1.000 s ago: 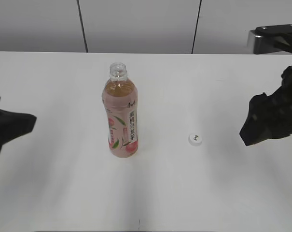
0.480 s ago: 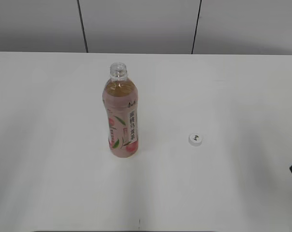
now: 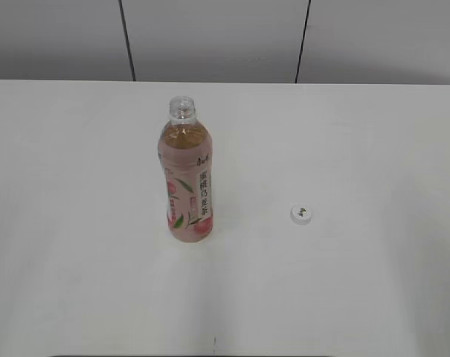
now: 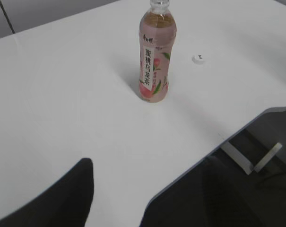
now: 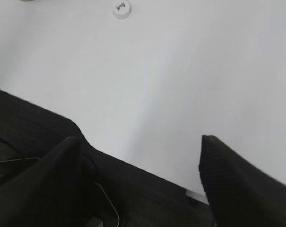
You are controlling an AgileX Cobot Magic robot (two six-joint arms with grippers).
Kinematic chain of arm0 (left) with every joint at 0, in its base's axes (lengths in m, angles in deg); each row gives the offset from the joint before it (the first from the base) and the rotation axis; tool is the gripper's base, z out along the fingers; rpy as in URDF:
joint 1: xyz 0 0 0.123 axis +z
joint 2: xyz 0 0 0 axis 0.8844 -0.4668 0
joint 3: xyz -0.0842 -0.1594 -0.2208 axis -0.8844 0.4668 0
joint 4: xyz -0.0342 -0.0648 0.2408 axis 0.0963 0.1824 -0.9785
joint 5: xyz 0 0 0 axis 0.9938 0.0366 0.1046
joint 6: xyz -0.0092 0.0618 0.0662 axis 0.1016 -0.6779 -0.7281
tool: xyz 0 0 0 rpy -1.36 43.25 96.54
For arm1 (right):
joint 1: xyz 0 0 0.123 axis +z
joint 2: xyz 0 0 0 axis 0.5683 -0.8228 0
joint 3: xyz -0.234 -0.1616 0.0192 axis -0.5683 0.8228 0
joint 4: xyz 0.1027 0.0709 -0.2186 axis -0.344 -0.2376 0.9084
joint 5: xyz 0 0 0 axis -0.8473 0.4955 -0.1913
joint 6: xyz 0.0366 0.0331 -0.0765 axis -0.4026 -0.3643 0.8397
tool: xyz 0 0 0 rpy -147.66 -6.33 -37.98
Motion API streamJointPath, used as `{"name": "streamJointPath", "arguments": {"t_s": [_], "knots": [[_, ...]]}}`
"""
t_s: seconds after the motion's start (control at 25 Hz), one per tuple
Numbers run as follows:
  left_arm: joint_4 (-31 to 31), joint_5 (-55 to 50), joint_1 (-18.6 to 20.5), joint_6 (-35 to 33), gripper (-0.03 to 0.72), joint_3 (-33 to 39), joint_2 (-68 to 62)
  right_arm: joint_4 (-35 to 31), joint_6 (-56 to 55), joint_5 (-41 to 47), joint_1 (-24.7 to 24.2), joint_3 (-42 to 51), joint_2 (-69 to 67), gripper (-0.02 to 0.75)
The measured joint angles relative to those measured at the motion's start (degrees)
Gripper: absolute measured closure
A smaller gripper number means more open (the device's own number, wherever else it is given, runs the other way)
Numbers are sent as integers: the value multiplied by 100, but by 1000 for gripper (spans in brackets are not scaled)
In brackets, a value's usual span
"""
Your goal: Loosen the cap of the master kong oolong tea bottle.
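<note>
upright uncapped master kong oolong tea bottle (image 3: 186, 175), white cap (image 3: 301, 214) lying apart

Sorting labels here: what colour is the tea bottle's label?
Pink, with peaches and green leaves, on the tea bottle; clearest in the left wrist view.

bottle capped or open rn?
Open. The master kong oolong tea bottle stands upright with its threaded neck bare; the cap lies on the table to its right, apart from it.

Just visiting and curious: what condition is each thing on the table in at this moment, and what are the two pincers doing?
master kong oolong tea bottle: upright, mouth uncapped, amber tea inside.
cap: off, lying on the table, apart from the bottle.
left pincer: open, empty, at the table's edge.
right pincer: open, empty, at the table's edge.
</note>
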Motion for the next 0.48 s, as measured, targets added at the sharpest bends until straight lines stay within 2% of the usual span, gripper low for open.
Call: {"name": "streamJointPath", "arguments": {"t_s": [0.2, 0.48], "knots": [[-5, 0, 0, -75, 252, 5, 531, 51, 105, 53, 0, 137, 1019, 144], [-11, -1, 0, -151, 254, 5, 550, 51, 28, 507, 0, 283, 2272, 145]]}}
